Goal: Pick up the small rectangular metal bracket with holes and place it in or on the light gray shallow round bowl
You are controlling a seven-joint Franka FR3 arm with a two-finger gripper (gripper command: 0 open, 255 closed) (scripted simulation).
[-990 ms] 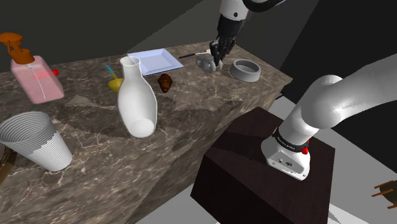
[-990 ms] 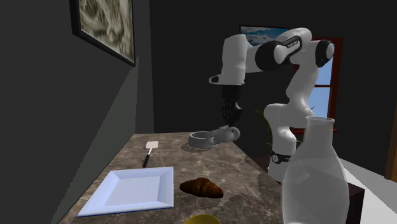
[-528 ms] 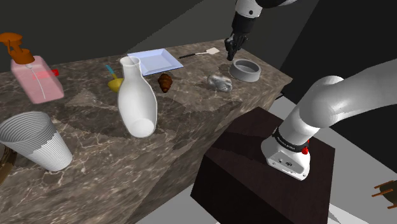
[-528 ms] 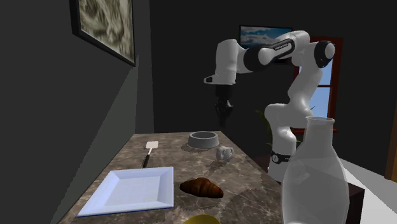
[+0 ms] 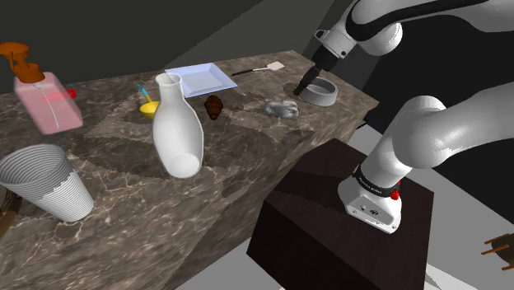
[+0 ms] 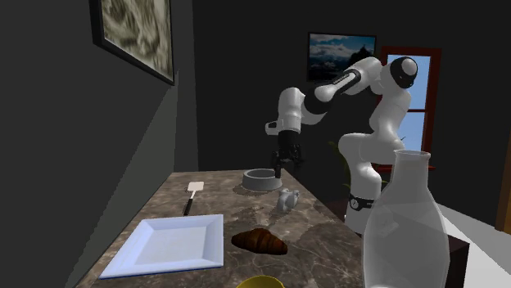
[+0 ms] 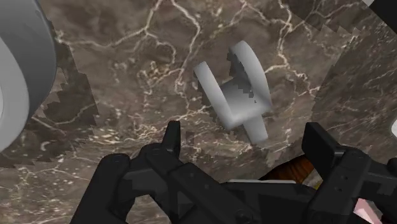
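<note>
— The gripper [image 5: 306,85]: what is it holding?
— Nothing. In the wrist view its black fingers [image 7: 321,147] stand wide apart, empty. It hangs by the grey bowl [image 5: 318,91], at the rim on the shoulder view's left; whether it touches, I cannot tell.
— And the bracket [image 5: 282,108]?
— Lying on the marble counter [image 5: 247,144], near the bowl but apart from it, beyond the fingertips. It is plain grey, and its holes are hard to make out.
— Any writing?
— White lettering on the dark band [image 5: 375,187] at the base of the arm [image 5: 428,136], too small to read. The wrist view cuts the bowl off, and the gripper hides part of the croissant [image 5: 213,105].
</note>
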